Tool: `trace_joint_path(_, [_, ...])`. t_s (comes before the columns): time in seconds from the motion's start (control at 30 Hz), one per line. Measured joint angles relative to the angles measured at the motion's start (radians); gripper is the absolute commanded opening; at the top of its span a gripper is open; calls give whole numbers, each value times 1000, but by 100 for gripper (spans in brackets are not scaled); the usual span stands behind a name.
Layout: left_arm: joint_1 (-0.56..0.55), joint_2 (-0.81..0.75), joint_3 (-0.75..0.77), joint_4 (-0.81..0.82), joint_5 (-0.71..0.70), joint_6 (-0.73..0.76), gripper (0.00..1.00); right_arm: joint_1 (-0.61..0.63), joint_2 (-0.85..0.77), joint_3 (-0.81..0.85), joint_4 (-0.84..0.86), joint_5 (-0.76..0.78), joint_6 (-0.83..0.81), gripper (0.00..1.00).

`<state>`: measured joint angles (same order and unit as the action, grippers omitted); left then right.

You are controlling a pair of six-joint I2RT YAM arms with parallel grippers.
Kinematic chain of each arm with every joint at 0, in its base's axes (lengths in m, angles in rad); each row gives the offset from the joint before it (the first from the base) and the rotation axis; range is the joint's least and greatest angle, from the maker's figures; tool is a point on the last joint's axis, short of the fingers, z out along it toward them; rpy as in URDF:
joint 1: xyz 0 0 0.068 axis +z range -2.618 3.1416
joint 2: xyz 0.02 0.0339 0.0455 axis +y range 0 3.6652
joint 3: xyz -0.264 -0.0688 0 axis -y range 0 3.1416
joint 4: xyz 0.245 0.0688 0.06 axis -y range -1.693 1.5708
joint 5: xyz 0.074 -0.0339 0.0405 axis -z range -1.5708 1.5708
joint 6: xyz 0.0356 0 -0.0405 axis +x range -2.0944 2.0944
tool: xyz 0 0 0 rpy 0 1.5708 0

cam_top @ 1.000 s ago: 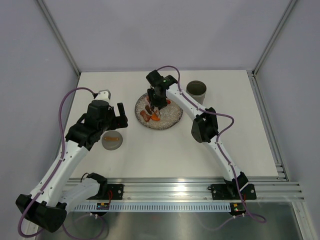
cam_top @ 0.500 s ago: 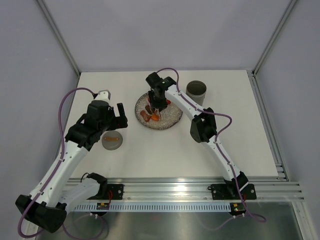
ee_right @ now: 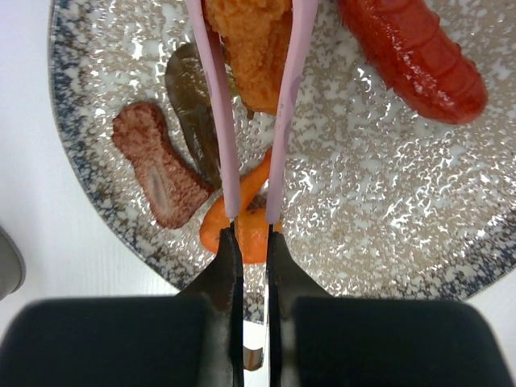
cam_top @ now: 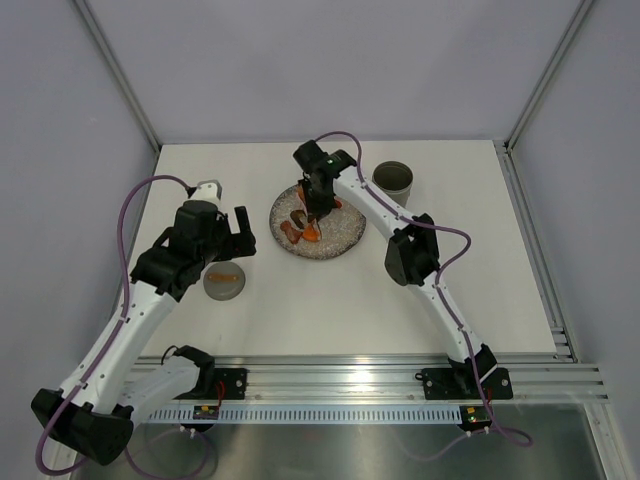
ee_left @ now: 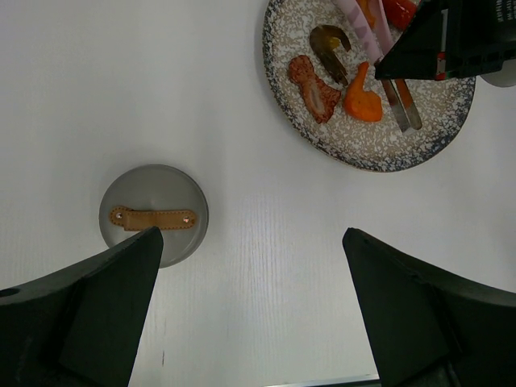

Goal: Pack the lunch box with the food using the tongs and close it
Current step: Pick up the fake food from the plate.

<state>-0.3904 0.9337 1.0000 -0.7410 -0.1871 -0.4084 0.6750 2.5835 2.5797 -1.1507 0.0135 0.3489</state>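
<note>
Over the speckled plate (ee_right: 379, 201), the right claw (ee_right: 250, 242) has just pinched almost fully together, clamping the pink tongs (ee_right: 214, 105) so their arms close in on a breaded orange food piece (ee_right: 250, 48). That looks like the grab before a carry to the lunch box (cam_top: 392, 178), which stands open beside the plate on the surface. Tong tips are out of frame, so the hold is unconfirmed. Left claw (ee_left: 250, 242) hangs wide apart, empty, above the grey disc (ee_left: 153, 189).
</note>
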Motion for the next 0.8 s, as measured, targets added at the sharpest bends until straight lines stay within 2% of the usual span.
trace_joint_path(0.5, [0, 18, 3, 2, 11, 0, 99, -17, -307, -132, 39, -52, -34, 0])
trace_joint_path(0.8, [0, 21, 5, 10, 23, -4, 99, -183, -563, -340, 62, -48, -48, 0])
